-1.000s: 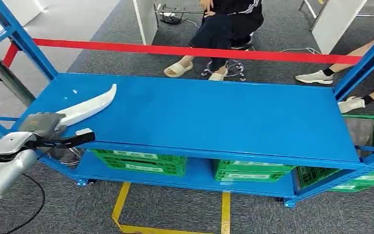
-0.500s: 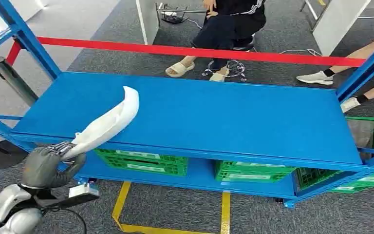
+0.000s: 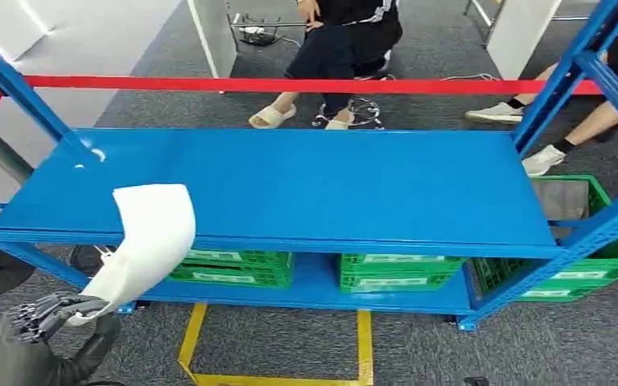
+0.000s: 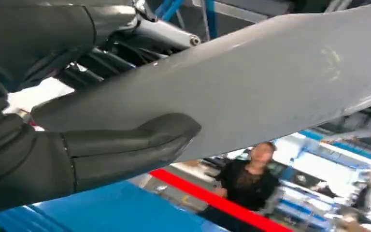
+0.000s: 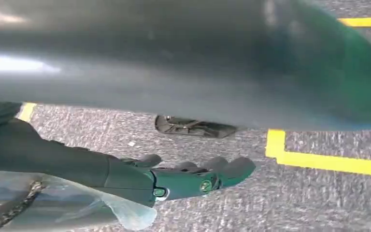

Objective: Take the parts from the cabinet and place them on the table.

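Left hand [image 3: 48, 312] with white part [image 3: 149, 237] — blue shelf [image 3: 330, 185] ahead

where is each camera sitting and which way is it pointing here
Head view: high on the body, looking down at the blue metal shelf; left robot hand holds the curved white plastic part.
Left wrist view: behind that robot hand, facing up along the same part.
Right wrist view: looks down at grey carpet; right robot hand empty.
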`<state>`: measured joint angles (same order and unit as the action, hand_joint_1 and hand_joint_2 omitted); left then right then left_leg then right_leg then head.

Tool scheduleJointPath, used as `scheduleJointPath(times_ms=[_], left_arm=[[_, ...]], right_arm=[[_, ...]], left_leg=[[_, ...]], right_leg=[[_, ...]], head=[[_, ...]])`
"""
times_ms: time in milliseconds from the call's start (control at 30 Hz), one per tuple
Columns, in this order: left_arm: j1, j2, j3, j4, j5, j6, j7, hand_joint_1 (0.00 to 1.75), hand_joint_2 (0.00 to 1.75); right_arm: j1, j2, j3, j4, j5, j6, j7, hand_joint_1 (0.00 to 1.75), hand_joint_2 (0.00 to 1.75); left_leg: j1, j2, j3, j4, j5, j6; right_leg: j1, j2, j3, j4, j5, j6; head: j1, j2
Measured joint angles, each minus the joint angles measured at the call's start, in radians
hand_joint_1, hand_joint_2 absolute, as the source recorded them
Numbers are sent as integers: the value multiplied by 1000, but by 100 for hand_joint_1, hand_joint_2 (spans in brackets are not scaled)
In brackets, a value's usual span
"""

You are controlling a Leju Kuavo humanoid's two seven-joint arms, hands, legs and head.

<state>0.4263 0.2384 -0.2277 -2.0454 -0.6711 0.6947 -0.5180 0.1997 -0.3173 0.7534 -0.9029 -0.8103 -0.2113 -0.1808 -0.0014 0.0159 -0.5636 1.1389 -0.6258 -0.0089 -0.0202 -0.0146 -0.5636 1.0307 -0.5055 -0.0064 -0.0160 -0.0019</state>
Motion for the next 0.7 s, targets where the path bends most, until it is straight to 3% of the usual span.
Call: scheduleJointPath(times_ms=[67, 100, 133, 200, 233, 267, 300, 367, 400, 433, 467, 500, 533, 567, 600, 633, 667, 700], left_arm=[[8, -11, -2, -6, 2, 0, -10, 175, 175], [13, -15, -2, -8, 2, 0, -11, 175, 175], [17, -20, -2, -11, 2, 0, -12, 175, 175], [22, -28, -2, -17, 0, 0, -16, 175, 175], [23, -30, -3, -20, 0, 0, -17, 175, 175], [22, -32, -3, -26, 2, 0, -21, 175, 175], [25, -36, -3, -28, 5, 1, -28, 175, 175], [27, -37, -3, -32, 9, 1, -30, 175, 175], [26, -39, -3, -34, 9, 1, -31, 175, 175], [27, -42, -3, -37, 9, 1, -36, 175, 175], [27, -49, -3, -37, 11, 1, -43, 175, 175], [33, -54, -3, -39, 12, 2, -50, 175, 175], [41, -58, -3, -39, 15, 2, -53, 175, 175], [45, -62, -3, -39, 18, 2, -54, 175, 175], [45, -66, -3, -39, 23, 2, -54, 175, 175], [45, -70, -3, -39, 26, 2, -54, 175, 175], [45, -73, -3, -39, 32, 2, -54, 175, 175], [46, -76, -3, -39, 37, 2, -52, 175, 175]], right_arm=[[0, -5, 0, -11, -1, -10, 0, 0, 0], [3, -6, 0, -15, -3, -13, 1, 0, 0], [6, -8, 0, -19, -4, -15, 2, 0, 0], [11, -10, 1, -23, -6, -19, 2, 0, 0], [12, -10, 2, -23, -7, -20, 2, 0, 0], [13, -9, 3, -29, -8, -20, -1, 0, 0], [12, -11, 3, -31, -11, -19, -3, 0, 0], [14, -13, 3, -31, -14, -19, -4, 0, 0], [18, -13, 3, -34, -16, -21, -4, 0, 0], [21, -16, 4, -36, -22, -26, -5, 0, 0], [25, -17, 6, -40, -26, -29, -6, 0, 0], [26, -19, 7, -42, -31, -31, -10, 0, 0], [26, -19, 8, -44, -39, -34, -13, 0, 0], [25, -21, 8, -44, -42, -36, -16, 0, 0], [26, -21, 8, -44, -45, -38, -19, 0, 0], [27, -22, 9, -44, -52, -39, -22, 0, 0], [29, -24, 11, -44, -59, -41, -27, 0, 0], [31, -26, 14, -46, -67, -44, -30, 0, 0]], left_leg=[[0, -6, -37, 136, -77, -2], [0, -6, -40, 169, -84, 1], [0, -7, -23, 156, -66, 5], [-2, -19, 65, 4, 14, 25], [-5, -43, 119, -92, 46, 39], [-7, -93, 151, -159, 30, 57], [-10, -88, 152, -165, 44, 44], [-20, -74, 145, -166, 57, 43], [-19, -62, 142, -171, 69, 45], [-4, -46, 136, -192, 91, 48], [-8, -34, 123, -195, 105, 51], [-8, -22, 109, -194, 114, 62], [-9, -7, 96, -194, 124, 58], [-10, 8, 82, -192, 134, 57], [-10, 22, 65, -189, 145, 56], [-9, 36, 47, -182, 154, 54], [-8, 49, 27, -173, 162, 51], [-7, 61, 8, -161, 166, 46]], right_leg=[[2, 22, -24, 2, 19, -3], [3, 33, -35, 2, 28, -3], [5, 45, -45, 2, 36, -3], [10, 70, -64, 2, 55, -1], [12, 82, -71, 2, 64, 1], [8, 88, -78, 2, 73, 4], [7, 102, -81, -4, 85, 13], [-2, 120, -85, -14, 108, 30], [0, 133, -86, -26, 122, 38], [-2, 119, -93, -18, 117, 36], [7, 67, -107, -1, 66, 39], [6, 40, -124, 46, -3, 43], [3, 29, -139, 115, -73, 47], [1, 23, -144, 184, -118, 53], [0, 21, -147, 247, -127, 59], [-1, 20, -138, 280, -98, 64], [-4, 17, -111, 275, -49, 70], [-7, 10, -66, 235, -4, 74]], head=[[0, 0], [0, 0], [0, 0], [0, 0], [1, 0], [3, 0], [3, 0], [-6, 0], [-5, 0], [-5, 0], [-1, 0], [4, 0], [5, 0], [3, 0], [5, 0], [5, 0], [5, 0], [5, 0]])
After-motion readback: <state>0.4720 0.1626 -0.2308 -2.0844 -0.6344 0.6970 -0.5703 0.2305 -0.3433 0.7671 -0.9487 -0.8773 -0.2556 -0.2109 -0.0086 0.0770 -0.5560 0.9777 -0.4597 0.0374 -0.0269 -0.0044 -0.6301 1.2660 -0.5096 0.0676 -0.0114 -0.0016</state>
